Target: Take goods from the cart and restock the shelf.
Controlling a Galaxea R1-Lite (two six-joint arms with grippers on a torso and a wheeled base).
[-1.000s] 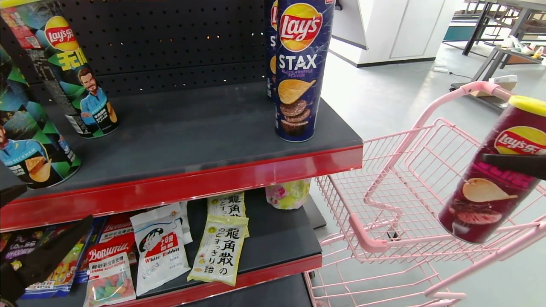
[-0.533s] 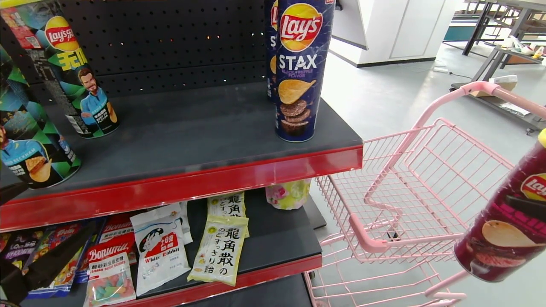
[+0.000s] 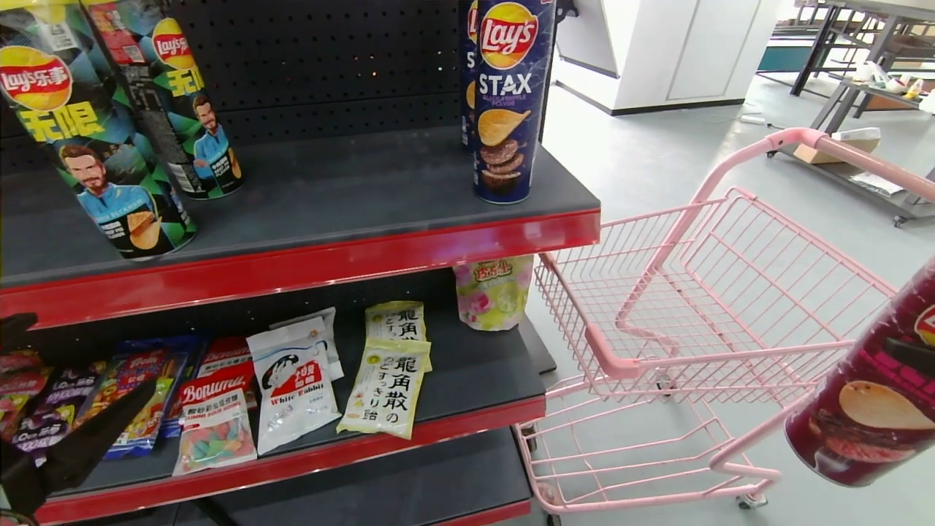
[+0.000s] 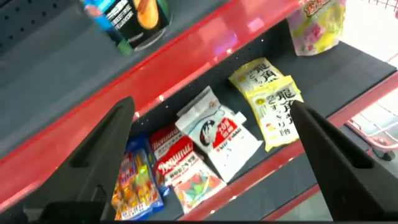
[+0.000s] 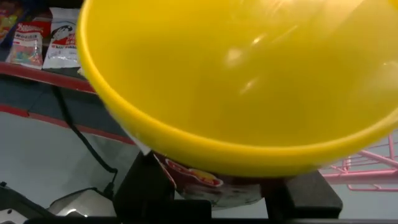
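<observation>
— Where's the maroon chip can [image 3: 869, 409]?
— Tilted, near the pink cart [image 3: 634, 212], well apart from the shelf [image 3: 292, 261]; the right gripper [image 5: 224, 190] is clamped around it.
— Label?
— Chip picture, yellow logo, yellow lid.
— Left gripper [image 4: 211, 107]?
— Fingers spread, by the lower candy bags [image 3: 296, 383].

Setting: shop display. Red-edged shelf [image 3: 307, 259] with pegboard back [image 3: 329, 66], stocked with crisp cans [image 3: 509, 102] and sweet packets [image 3: 296, 387]; pink wire cart [image 3: 621, 363] alongside; white cabinets [image 3: 679, 51] behind.
</observation>
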